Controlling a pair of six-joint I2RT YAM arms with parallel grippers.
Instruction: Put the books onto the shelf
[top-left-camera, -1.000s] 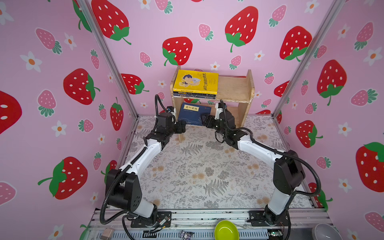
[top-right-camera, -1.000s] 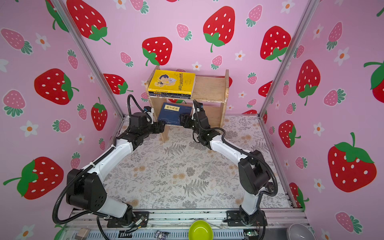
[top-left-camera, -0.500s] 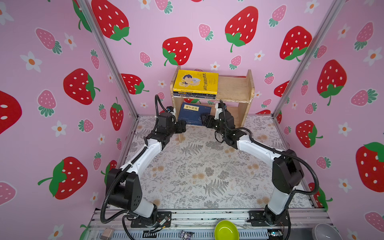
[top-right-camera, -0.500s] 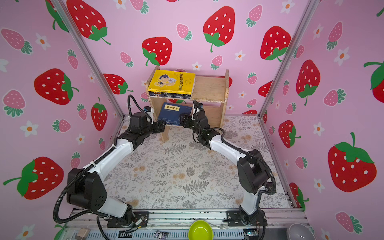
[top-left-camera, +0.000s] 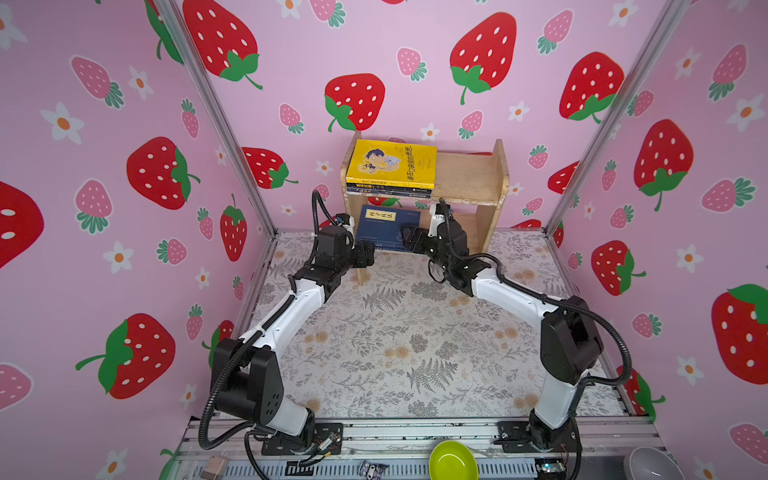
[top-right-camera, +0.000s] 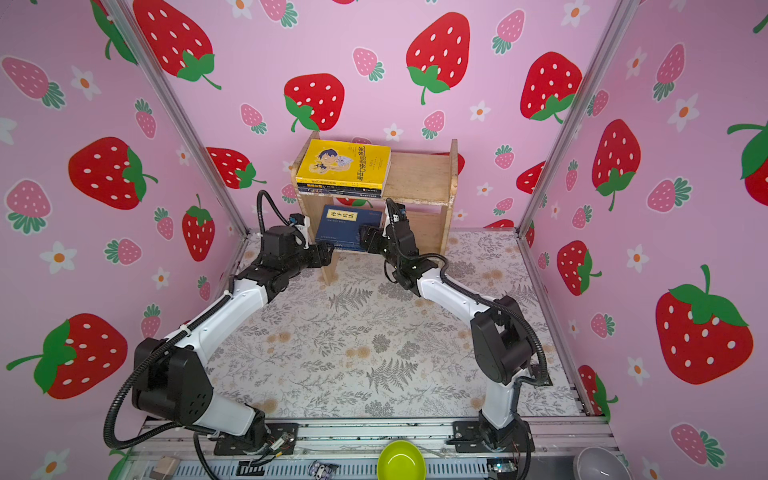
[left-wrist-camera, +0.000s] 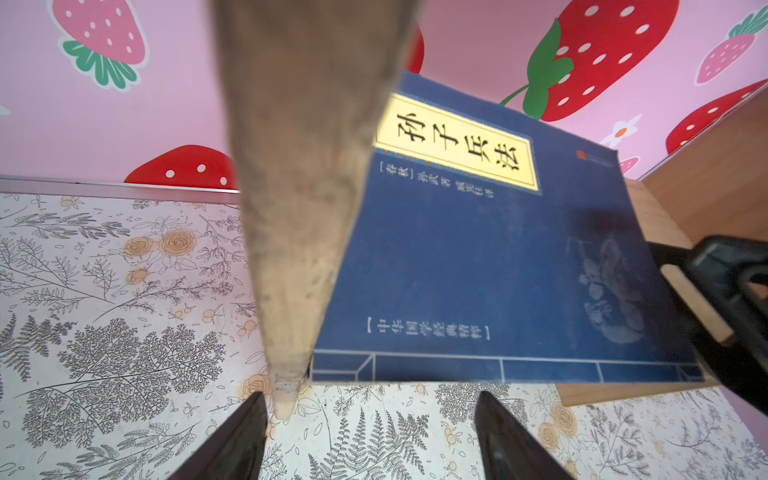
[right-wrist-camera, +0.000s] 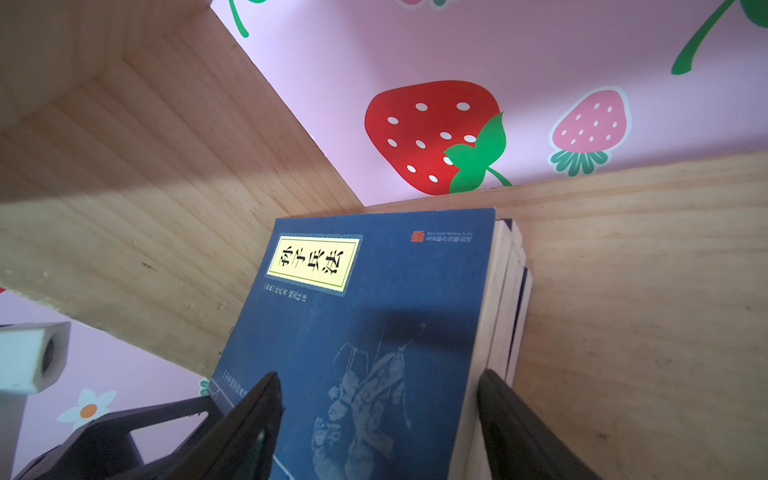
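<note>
Little has moved; shelf leg stands before left end effector.

I've got the left arm and right arm stretched forward and low, elbows bent outward, wrists turned in so the tips face each other. Jaws on the left claw stand wide apart; right claw the same.

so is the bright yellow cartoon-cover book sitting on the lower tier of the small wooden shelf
No, the bright yellow cartoon-cover book lies atop a stack on the upper tier of the small wooden shelf.
</note>
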